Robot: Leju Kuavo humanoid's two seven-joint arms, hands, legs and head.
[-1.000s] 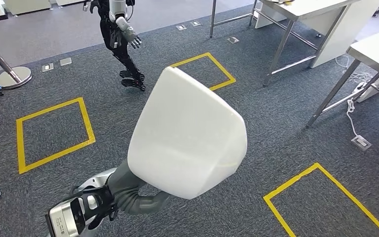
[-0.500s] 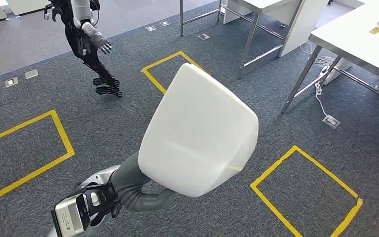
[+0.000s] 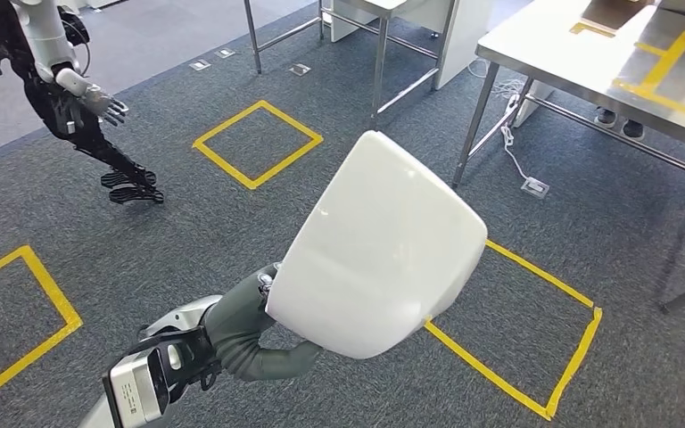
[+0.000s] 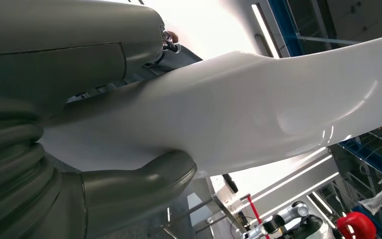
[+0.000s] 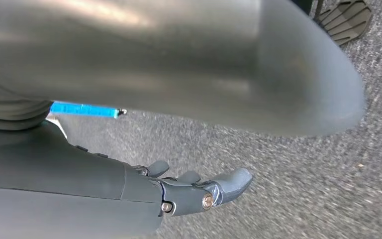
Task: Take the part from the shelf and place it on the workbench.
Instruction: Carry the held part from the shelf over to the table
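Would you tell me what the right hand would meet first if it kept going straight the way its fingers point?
Most likely the grey carpet. In the right wrist view the right hand hangs empty, fingers loosely extended, with nothing visible between them and the floor, though depth is hard to judge.

Part (image 3: pixel 379 245): large white glossy shell, smooth moulded surface, rounded corners, one broad curved face turned up toward the head camera, tilted with its narrower end higher and away. Held off the floor above grey carpet, lower edge over a corner of a yellow tape square. Left hand (image 3: pixel 248 308) grips it from beneath at the lower left edge; in the left wrist view the thick grey thumb (image 4: pixel 144 179) presses against the white underside (image 4: pixel 258 109). Bench (image 3: pixel 580 67) stands well apart, upper right: metal-legged, pale top with yellow tape marks.
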